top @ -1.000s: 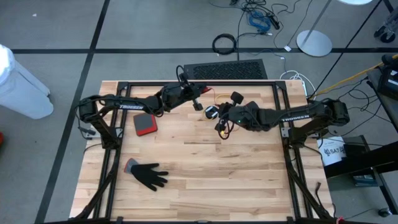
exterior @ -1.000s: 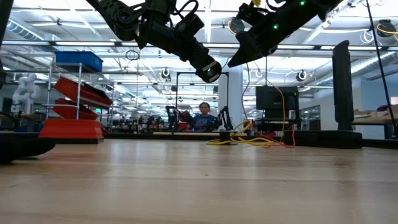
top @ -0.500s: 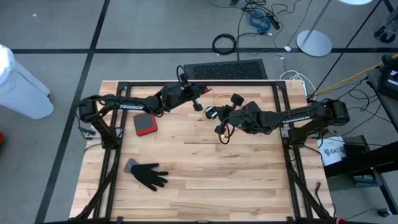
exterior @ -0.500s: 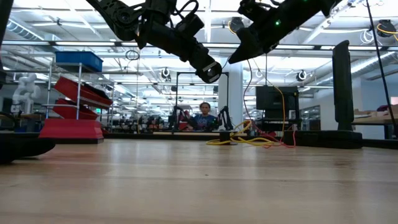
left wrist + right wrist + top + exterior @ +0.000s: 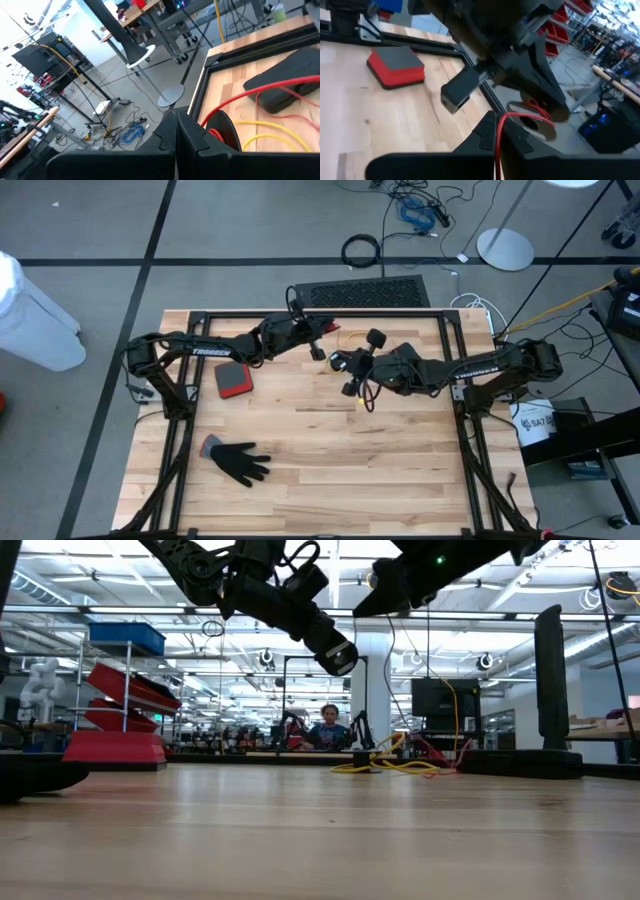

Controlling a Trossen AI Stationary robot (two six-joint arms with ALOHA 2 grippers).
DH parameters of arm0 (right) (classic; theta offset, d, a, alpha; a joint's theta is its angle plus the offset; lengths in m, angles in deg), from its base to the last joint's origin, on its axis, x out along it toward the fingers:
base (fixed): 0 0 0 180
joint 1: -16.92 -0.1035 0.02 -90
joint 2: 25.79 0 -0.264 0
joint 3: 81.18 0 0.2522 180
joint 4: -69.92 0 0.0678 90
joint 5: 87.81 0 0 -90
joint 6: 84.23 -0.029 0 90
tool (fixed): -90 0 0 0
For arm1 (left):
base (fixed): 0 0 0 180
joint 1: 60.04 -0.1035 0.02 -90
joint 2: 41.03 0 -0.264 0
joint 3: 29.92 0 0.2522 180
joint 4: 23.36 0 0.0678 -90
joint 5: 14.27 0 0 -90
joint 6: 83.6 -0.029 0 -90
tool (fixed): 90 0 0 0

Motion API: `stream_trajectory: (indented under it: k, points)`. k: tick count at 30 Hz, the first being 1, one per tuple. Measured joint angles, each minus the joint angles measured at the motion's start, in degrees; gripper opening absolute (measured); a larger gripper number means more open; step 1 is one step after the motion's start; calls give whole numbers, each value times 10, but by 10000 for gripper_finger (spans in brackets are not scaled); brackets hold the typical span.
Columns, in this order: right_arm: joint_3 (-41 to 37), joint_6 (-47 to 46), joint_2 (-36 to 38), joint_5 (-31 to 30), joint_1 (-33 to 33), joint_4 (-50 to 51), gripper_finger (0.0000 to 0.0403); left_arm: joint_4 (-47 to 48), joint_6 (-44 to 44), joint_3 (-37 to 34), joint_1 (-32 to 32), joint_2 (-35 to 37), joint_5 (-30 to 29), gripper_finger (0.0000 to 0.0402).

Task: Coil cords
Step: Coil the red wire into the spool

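Note:
An orange cord runs in a slack arc between my two grippers above the far middle of the table. My right gripper is shut on one stretch of it, and a loose end dangles below. My left gripper is shut, a little toward the far left of the right one. The cord reaches its fingertips beside a dark round disc. Both grippers hang well above the wood in the low view. My left gripper meets the orange cord right at its fingertips, which lie nearly level and point toward the table's right. Its own fingers hide the place of contact, so the hold cannot be told. My right gripper pinches a single strand of the cord between its two fingers. It comes nearly level from the table's right. The cord is clear of the table, slack toward the left gripper, with an end hanging below.
A red-and-black block lies at the left and a black glove near the front left. Loose yellow cord and a flat black piece lie by the far frame rail. A thick cable ring lies on the floor beyond.
My right gripper has risen a little and tipped closer to level, carrying the orange cord; the cord's loose end now hangs a bit nearer the table's front.

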Motion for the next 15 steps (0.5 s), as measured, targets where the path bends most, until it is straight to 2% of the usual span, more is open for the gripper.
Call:
stream_trajectory:
  k: [8,15]
  points:
    - [0,57,-43,3,20,-40,0,-27,45,0,1,0,37,0]
    - [0,104,-54,14,23,-97,0,-8,62,0,2,0,49,0]
